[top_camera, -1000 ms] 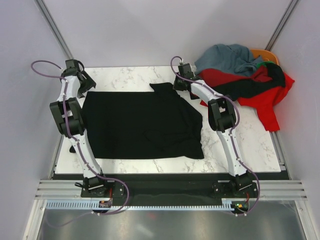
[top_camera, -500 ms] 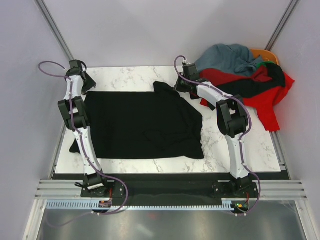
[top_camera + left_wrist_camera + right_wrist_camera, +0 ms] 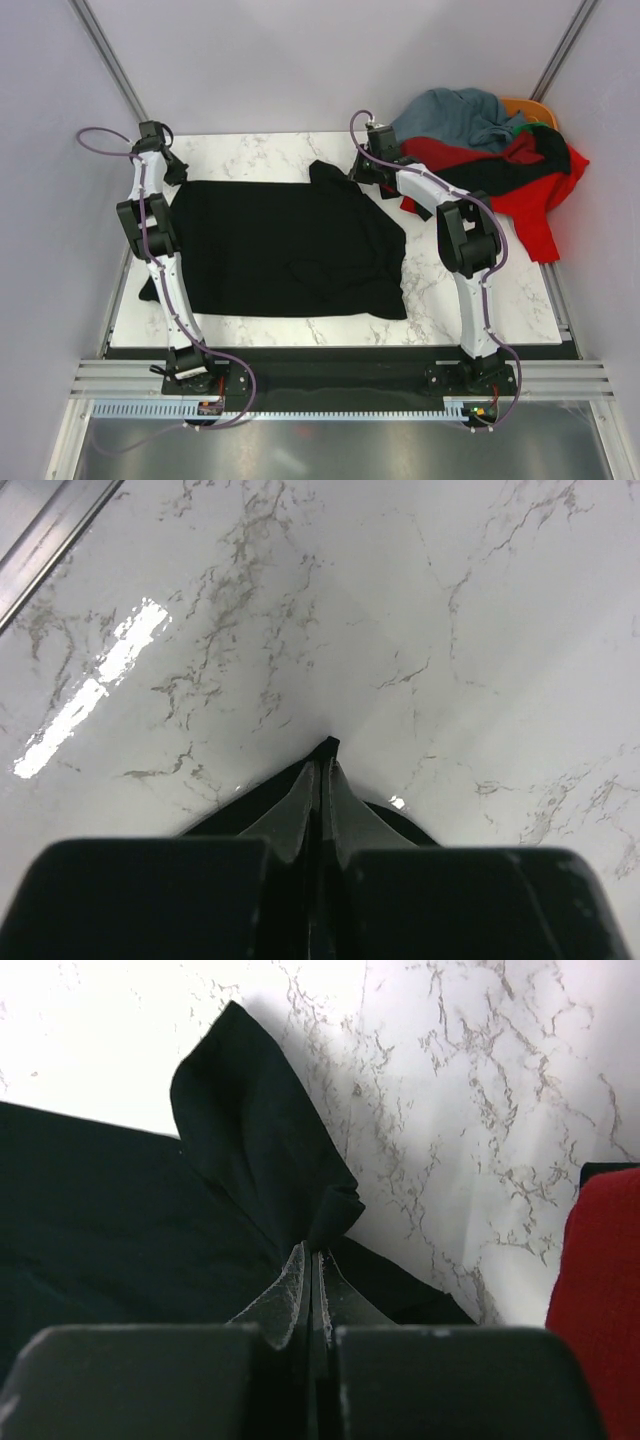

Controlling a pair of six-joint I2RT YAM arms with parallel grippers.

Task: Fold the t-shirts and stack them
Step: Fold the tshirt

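Black tee (image 3: 285,250) lies spread flat on the desk (image 3: 250,148). Left hand (image 3: 322,768) pinches its far left corner; right hand (image 3: 313,1260) pinches its far right corner. Other tees (image 3: 490,150) sit heaped at far right.

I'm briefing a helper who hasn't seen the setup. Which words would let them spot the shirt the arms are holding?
On the marble table, look at the middle. The black t-shirt lies spread flat there, alone; the other tees sit crumpled in a pile at the far right corner.
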